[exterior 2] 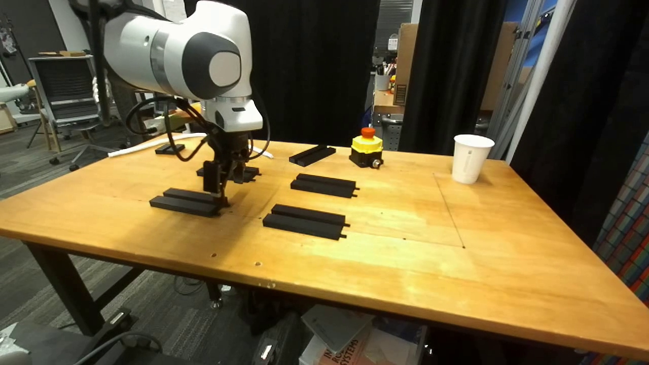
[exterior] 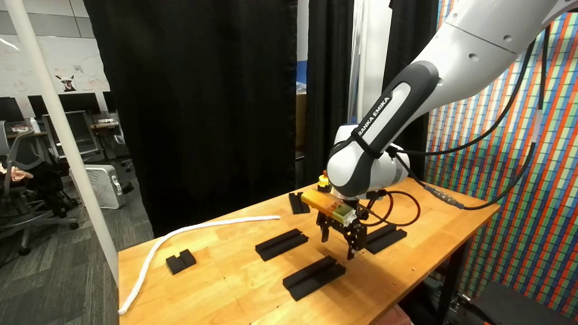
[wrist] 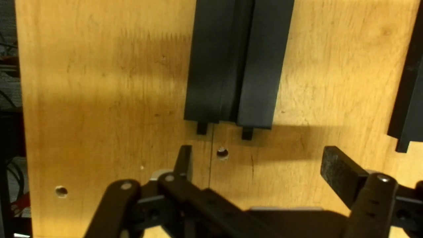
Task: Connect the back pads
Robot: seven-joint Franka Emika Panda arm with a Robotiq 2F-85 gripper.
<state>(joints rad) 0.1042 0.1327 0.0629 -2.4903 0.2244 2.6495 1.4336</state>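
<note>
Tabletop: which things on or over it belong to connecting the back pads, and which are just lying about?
For the job:
long, grooved black back pads
open gripper

Apparently just lying about:
white cable
white cup
red-and-yellow button box
small notched black block, probably

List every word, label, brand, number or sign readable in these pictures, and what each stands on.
"RANKA EMIKA": on the robot arm, its start apparently hidden.
"SYSTEMS", with fragments "IN" and "RO": on a printed cover below the table.
Too small or blurred to read: marks on the white cup, cardboard box, whiteboard and a distant label.
Back pads: none visible.
</note>
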